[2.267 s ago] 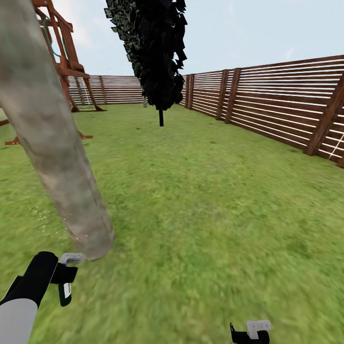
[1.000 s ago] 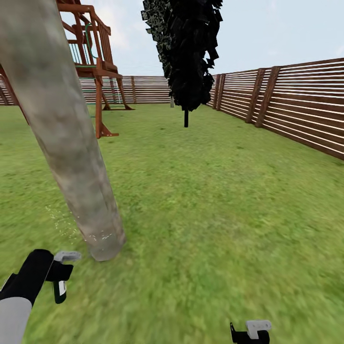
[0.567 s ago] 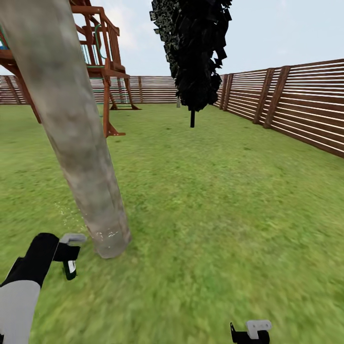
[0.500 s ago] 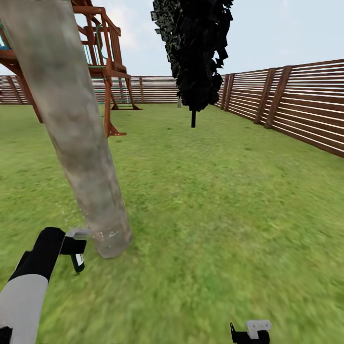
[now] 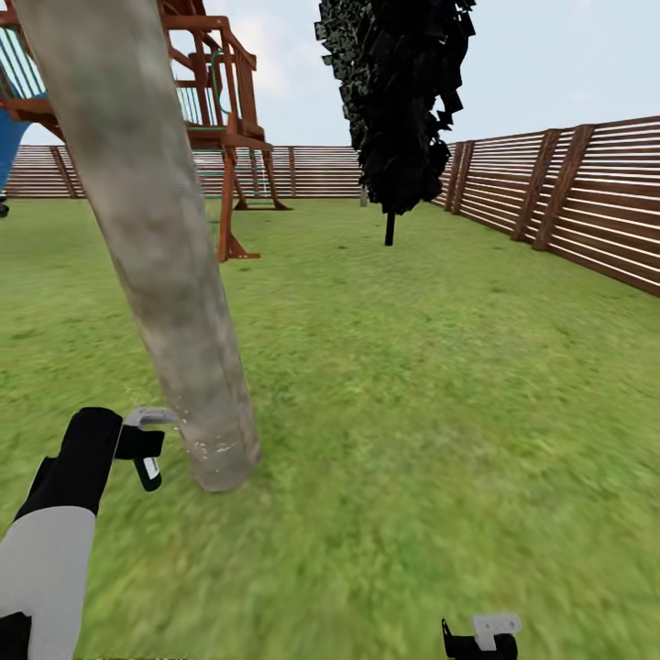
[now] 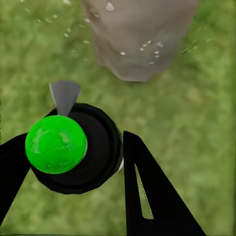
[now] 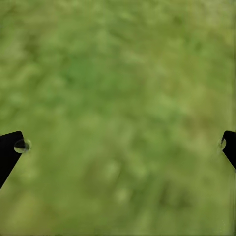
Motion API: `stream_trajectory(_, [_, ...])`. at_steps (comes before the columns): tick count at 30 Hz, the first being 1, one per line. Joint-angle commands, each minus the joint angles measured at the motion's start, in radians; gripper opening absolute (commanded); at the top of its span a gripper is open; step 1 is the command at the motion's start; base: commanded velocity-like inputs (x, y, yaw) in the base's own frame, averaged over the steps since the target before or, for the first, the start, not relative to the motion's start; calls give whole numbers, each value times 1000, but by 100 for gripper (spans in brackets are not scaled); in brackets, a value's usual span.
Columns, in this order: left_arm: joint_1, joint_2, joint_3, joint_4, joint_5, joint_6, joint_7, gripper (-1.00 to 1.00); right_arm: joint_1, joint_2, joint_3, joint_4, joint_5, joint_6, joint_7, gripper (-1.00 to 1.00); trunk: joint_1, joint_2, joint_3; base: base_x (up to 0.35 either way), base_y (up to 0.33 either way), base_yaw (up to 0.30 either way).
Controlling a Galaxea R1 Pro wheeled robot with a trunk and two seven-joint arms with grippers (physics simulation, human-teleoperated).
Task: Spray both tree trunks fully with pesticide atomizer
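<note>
Holding: the pesticide atomizer (image 6: 73,147) sits between the fingers of the left gripper (image 6: 69,162), a round dark body with a bright green ball on top and a pale grey nozzle aimed at the tree trunk (image 6: 140,37).
Atomizer, head view: a small dark piece with a white label at the end of the left arm, just beside the foot of the trunk (image 5: 170,266).
Handling, as a judgement: small, rigid and probably light; the smooth round body could twist or slip in a two-finger pinch, so the hold belongs across the widest part of the body, clear of the nozzle and top.
Left gripper: closed around the atomizer body, one finger on each side of it.
Left arm pose: reaching forward and low, forearm slanting toward the trunk base, nozzle close to the bark without touching it.
Pesticide: a few whitish specks (image 6: 147,46) on the lower bark and over the grass beside it; coverage higher up the trunk cannot be told.
Right gripper: low at the frame's bottom edge in the head view (image 5: 481,637); its wrist camera shows the two finger tips (image 7: 11,150) wide apart over grass (image 7: 118,113), holding nothing.
Surroundings: lawn (image 5: 440,367), a black-leaved tree (image 5: 399,101), a wooden play frame (image 5: 220,110), a slatted fence (image 5: 587,202).
</note>
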State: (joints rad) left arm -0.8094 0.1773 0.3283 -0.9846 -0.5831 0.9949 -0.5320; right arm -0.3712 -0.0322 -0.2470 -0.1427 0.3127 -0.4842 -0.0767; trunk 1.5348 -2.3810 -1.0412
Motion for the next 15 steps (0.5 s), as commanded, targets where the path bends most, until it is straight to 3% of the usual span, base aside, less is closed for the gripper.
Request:
stream_trajectory(1, [0,0,0,0,-1,0,0,-100,0,0,0,0,0,0,0,100,0,0,0,46,-263,269])
stream_trajectory(7, [-6,17,0,0,-5,0,0,-100,0,0,0,0,0,0,0,100,0,0,0,-161,-77,191])
stream_trajectory(12, [-179,18,-3,60,-6,2,0,-100,0,0,0,0,0,0,0,100,0,0,0,-6,-1,5])
stream_trajectory(14, [-208,25,-6,75,-6,2,0,-100,0,0,0,0,0,0,0,100,0,0,0,0,0,0])
stream_trajectory(15, [-207,44,-7,80,-6,1,0,-100,0,0,0,0,0,0,0,100,0,0,0,0,0,0])
